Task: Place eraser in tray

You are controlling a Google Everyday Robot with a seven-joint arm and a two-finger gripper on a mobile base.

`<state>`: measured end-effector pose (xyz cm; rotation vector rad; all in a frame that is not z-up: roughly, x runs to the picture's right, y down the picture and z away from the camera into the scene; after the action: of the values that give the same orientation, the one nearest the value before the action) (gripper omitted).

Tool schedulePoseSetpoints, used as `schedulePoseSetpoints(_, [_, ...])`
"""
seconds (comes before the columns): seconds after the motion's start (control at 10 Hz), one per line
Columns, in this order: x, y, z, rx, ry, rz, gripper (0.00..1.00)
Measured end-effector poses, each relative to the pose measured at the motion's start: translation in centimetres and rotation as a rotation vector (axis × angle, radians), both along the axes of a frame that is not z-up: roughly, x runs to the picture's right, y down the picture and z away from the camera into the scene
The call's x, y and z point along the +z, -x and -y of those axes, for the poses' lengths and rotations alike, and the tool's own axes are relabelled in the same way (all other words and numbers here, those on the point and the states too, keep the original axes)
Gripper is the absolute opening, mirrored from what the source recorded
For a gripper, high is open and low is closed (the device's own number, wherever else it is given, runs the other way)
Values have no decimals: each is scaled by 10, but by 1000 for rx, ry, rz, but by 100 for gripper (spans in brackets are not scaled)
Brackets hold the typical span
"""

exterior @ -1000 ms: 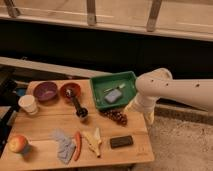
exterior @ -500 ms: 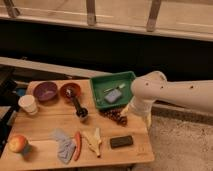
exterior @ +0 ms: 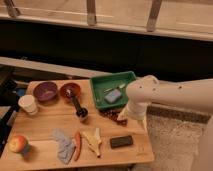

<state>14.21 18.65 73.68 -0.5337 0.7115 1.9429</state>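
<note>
The eraser (exterior: 121,141), a small flat black block, lies on the wooden table (exterior: 47,121) near its front right edge. The green tray (exterior: 113,77) stands at the table's back right and holds a blue-grey pad (exterior: 113,96). My white arm reaches in from the right, bends over the tray's right side and points down. The gripper (exterior: 124,116) hangs just in front of the tray, over a dark lumpy object (exterior: 110,114), above and behind the eraser and not touching it.
A purple bowl (exterior: 46,91), a red bowl (exterior: 70,90) and a white cup (exterior: 28,104) stand at the back left. A black upright object (exterior: 80,108) is mid-table. An apple (exterior: 18,143), grey cloth (exterior: 62,144), red-orange stick (exterior: 77,145) and banana peel (exterior: 94,141) lie along the front.
My arm has swung left and down, bringing the gripper lower in front of the tray. The eraser and the other things have not moved.
</note>
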Motion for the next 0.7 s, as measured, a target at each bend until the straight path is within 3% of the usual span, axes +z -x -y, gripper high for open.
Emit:
schedulePoseSetpoints(0.3, [20,15,-37,47,84,54,80])
schedulePoseSetpoints(0.7, [26,29,-61,81,155,96,80])
